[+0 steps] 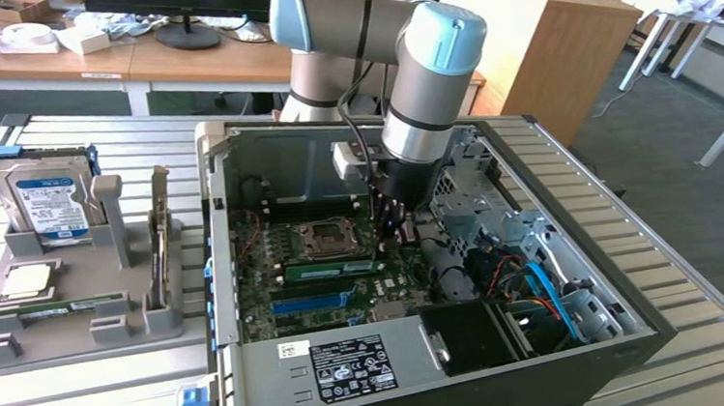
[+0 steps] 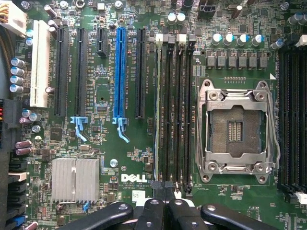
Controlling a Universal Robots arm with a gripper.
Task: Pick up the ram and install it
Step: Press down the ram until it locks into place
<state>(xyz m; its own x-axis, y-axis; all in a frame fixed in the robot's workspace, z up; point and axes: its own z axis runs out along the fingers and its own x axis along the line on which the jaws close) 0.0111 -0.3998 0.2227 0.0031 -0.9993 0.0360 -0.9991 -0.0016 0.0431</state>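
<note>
Step in hand, by my read: seating, not pickup. The gripper (image 1: pixel 390 232) is down inside the open PC case (image 1: pixel 631 337) over the motherboard (image 2: pixel 100 96). Its fingers (image 2: pixel 152 213) are closed tight together w/ nothing between them, tips right at the end of the memory slots (image 2: pixel 175 110) next to the empty CPU socket (image 2: pixel 236 127). The ram (image 1: pixel 331 268) sits on the board just below the gripper in the exterior view. In the wrist view it looks like the thin pale edge (image 2: pixel 155 110) in the outermost slot, on the side away from the socket; can't tell if it's fully home or if the latches are shut. Next move prob. calls for straight-down pressure along the stick's top edge, even at both ends, no sideways shove that could tilt it in the slot. Count: 1 arm, 1 gripper, 1 stick in the slot area, plus 1 more green stick (image 1: pixel 60 306) lying flat in the grey tray (image 1: pixel 152 326) on the bench (image 1: pixel 80 400). Also in the tray are 1 hard drive (image 1: pixel 36 195) and 1 silver processor chip (image 1: pixel 28 280). There are 4 memory slots in the near bank, w/ another bank on the socket's far side, and 1 long blue card slot (image 2: pixel 119 72).
</note>
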